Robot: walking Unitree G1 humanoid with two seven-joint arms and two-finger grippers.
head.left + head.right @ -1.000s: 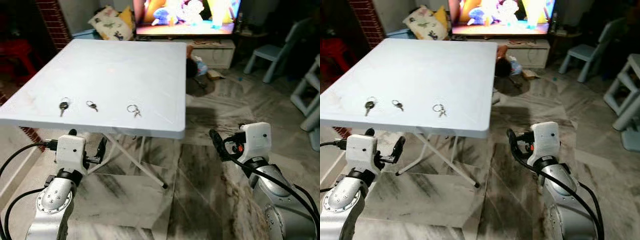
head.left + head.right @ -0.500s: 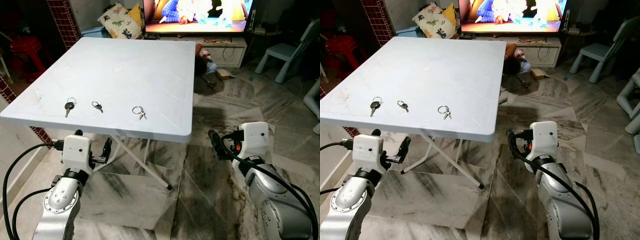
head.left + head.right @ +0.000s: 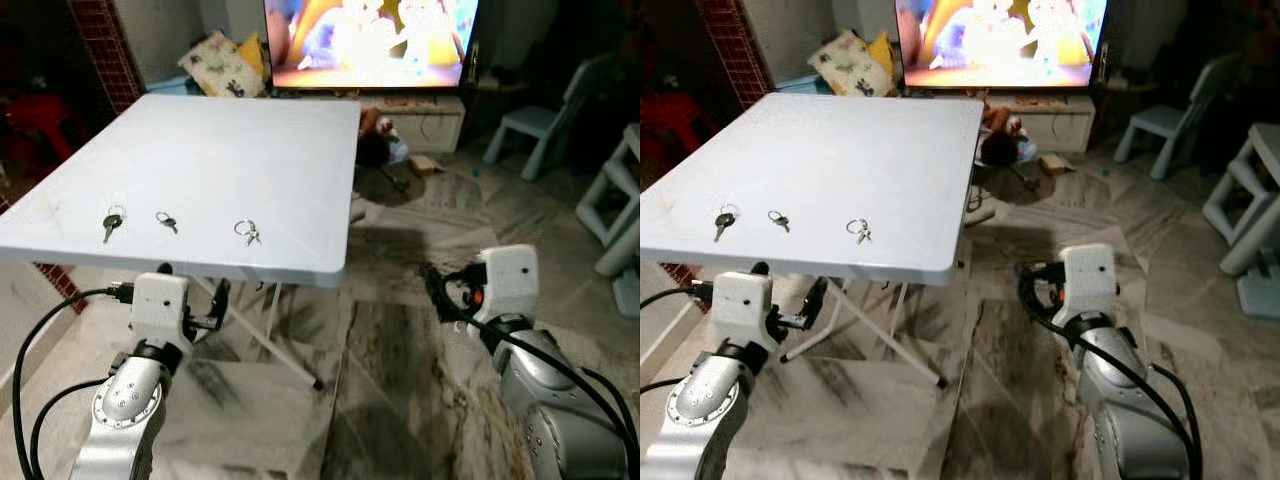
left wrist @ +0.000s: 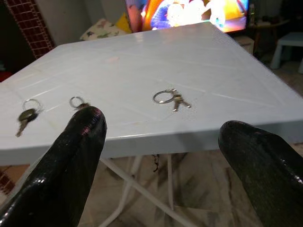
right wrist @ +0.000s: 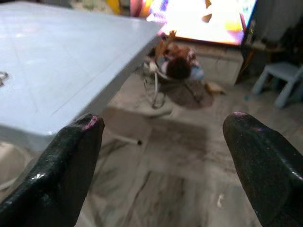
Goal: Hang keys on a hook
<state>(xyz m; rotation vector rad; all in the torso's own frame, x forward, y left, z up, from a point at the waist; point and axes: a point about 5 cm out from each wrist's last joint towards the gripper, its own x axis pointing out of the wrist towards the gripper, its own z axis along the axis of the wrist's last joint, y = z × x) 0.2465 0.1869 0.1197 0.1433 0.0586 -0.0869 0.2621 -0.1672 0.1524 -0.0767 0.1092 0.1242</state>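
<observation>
Keys [image 3: 246,232] (three small sets in a row) lie near the front edge of the white table [image 3: 230,140]. I see my left gripper [image 4: 163,142] in front of that edge, fingers spread wide, empty; my right gripper [image 5: 163,137] beside the table, likewise wide and empty.

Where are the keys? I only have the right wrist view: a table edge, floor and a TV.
Observer: Three sets lie in a row near the table's front edge: a black-headed key, a small key and ringed keys.
Operator: Which gripper is closer?
Observer: The left gripper, open, just in front of that edge, facing the ringed keys.
Operator: And mine?
Observer: The right gripper is open over the floor, right of the table.
</observation>
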